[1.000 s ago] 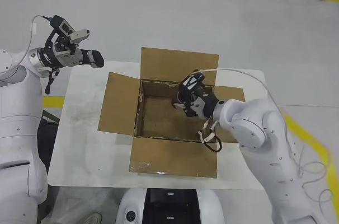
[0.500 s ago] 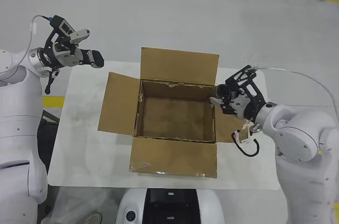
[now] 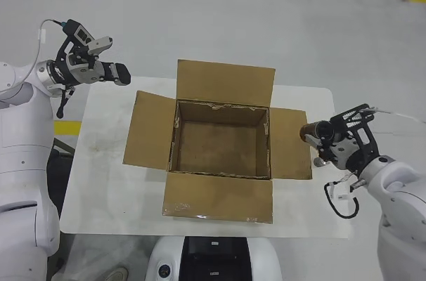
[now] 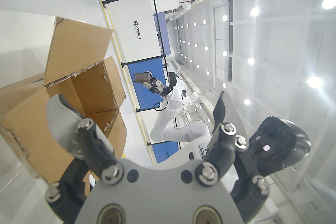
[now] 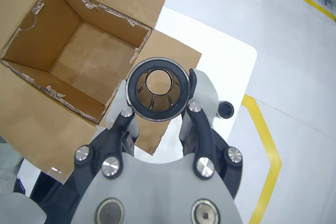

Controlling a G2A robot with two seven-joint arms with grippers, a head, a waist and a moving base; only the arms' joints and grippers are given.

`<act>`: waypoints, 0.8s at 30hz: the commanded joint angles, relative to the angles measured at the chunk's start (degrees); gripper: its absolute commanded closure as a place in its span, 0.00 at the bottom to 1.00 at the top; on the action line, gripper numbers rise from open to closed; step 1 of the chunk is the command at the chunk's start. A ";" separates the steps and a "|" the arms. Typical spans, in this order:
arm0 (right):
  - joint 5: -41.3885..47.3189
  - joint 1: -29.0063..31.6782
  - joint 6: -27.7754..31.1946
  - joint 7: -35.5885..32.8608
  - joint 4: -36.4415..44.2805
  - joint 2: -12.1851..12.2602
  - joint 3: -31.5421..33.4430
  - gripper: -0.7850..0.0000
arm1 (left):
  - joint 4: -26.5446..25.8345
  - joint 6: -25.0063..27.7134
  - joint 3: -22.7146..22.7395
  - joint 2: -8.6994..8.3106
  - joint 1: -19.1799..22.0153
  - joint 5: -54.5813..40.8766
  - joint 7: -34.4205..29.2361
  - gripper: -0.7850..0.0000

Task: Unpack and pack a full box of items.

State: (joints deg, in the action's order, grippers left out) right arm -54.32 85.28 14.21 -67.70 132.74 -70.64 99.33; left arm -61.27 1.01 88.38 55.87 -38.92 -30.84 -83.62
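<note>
White counter (image 3: 100,175) carries an empty box (image 3: 220,200). Right jaws clench a sleeve (image 5: 132,89) over the right flap, with its axis roughly upright. A second sleeve (image 5: 225,109) lies on the counter nearby. Left jaws hang released, well apart.

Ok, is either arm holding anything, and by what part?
The right gripper has a metal sleeve between its jaws, by its round sides; left gripper is empty.

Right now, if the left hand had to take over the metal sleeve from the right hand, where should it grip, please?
Probably the free end of the metal sleeve, which juts down below the fingers of the right hand. Come from the box side, the left hand closing across the round outer wall, clear of the held part.
</note>
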 commanded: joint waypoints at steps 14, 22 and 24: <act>-7.26 14.68 -7.45 11.11 -2.76 0.03 6.11 1.00 | 0.00 0.00 0.00 0.00 0.00 0.00 0.00 0.00; -6.97 17.86 -6.02 15.47 -6.94 0.14 6.32 1.00 | 0.00 0.00 0.00 0.00 0.00 0.00 0.00 0.00; -6.77 18.54 -5.33 15.84 -7.27 0.23 7.04 1.00 | 0.00 0.00 0.00 0.00 0.00 0.00 0.00 0.00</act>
State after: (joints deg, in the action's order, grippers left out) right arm -61.15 103.53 8.57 -51.97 125.62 -70.45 106.02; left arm -61.27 1.01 88.38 55.87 -38.92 -30.84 -83.62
